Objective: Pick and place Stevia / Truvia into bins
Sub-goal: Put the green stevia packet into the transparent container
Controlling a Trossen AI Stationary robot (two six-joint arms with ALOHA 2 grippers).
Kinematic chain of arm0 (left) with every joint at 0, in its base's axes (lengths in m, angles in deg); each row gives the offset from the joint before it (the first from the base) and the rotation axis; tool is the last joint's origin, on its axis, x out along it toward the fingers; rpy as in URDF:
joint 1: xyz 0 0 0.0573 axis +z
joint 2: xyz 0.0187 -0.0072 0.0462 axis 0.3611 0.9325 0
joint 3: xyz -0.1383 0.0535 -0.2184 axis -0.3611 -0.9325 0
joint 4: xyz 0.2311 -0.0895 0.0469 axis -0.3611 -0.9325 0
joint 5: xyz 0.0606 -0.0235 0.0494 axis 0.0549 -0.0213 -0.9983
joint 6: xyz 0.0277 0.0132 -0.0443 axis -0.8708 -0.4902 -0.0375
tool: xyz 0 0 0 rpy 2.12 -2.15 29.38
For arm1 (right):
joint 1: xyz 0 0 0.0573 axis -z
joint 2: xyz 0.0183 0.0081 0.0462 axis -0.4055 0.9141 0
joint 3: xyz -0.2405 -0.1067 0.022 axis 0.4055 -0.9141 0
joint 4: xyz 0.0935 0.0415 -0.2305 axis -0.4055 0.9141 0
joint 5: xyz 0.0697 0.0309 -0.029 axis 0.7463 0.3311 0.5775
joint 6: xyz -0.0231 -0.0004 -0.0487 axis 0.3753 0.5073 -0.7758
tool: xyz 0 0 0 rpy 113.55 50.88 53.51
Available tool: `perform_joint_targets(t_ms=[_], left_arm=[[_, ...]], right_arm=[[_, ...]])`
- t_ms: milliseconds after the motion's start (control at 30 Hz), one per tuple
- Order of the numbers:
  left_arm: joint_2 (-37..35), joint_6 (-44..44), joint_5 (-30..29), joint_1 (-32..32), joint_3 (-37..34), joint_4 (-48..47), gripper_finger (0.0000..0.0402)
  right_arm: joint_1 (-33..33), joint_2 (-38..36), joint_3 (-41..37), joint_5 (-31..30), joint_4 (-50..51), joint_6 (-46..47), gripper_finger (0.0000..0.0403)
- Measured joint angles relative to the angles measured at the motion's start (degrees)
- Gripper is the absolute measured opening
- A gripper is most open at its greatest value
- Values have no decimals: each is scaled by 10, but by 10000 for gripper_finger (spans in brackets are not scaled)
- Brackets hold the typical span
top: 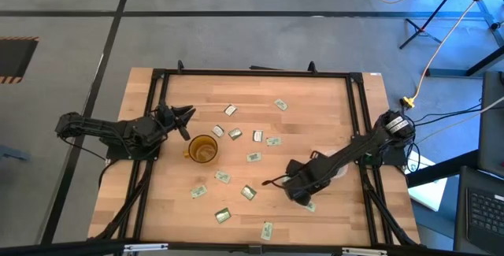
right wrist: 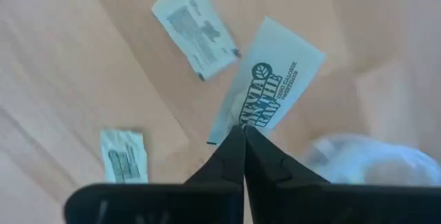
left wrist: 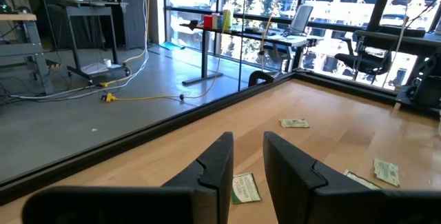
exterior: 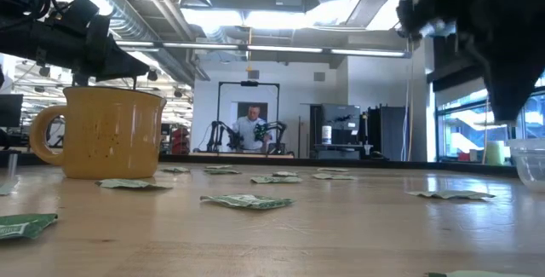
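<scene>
In the right wrist view the right gripper (right wrist: 243, 136) has its fingers pressed together, pinching the lower corner of a white Stevia sachet (right wrist: 270, 86) that rises toward the upper right of the frame. Two more sachets (right wrist: 196, 26) lie on the table (right wrist: 62, 65) nearby, and the clear cup (right wrist: 368, 162) blurs at lower right. The high view places this gripper (top: 302, 194) lower right of centre, the amber mug (top: 202, 150) left of centre, with the left gripper (top: 189, 117) slightly parted, empty, at its upper left.

Sachet (right wrist: 272, 79) pinched in the right hand (right wrist: 242, 136), frame centre: "STEVIA IN THE RAW", small "ZERO CALORIE SWEETENER". Other print unreadable.
</scene>
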Motion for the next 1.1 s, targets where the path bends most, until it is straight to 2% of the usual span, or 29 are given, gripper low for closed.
perform_joint_targets(t_ms=[133,267,400,567,700,833,1100], left_arm=[[0,0,0,0,0,0,75],[0,0,0,0,0,0,75],[0,0,0,0,0,0,75],[0,0,0,0,0,0,75],[0,0,0,0,0,0,75],[0,0,0,0,0,0,75],[0,0,0,0,0,0,75]], right_arm=[[-6,-3,31,1,114,25,2],[-5,-33,10,24,147,47,1],[-5,-90,-39,28,116,80,1],[-7,-166,-135,37,69,138,1],[-7,-209,-213,39,-11,153,1],[-6,-219,-260,40,-62,152,1],[-6,-219,-274,45,-62,152,12]])
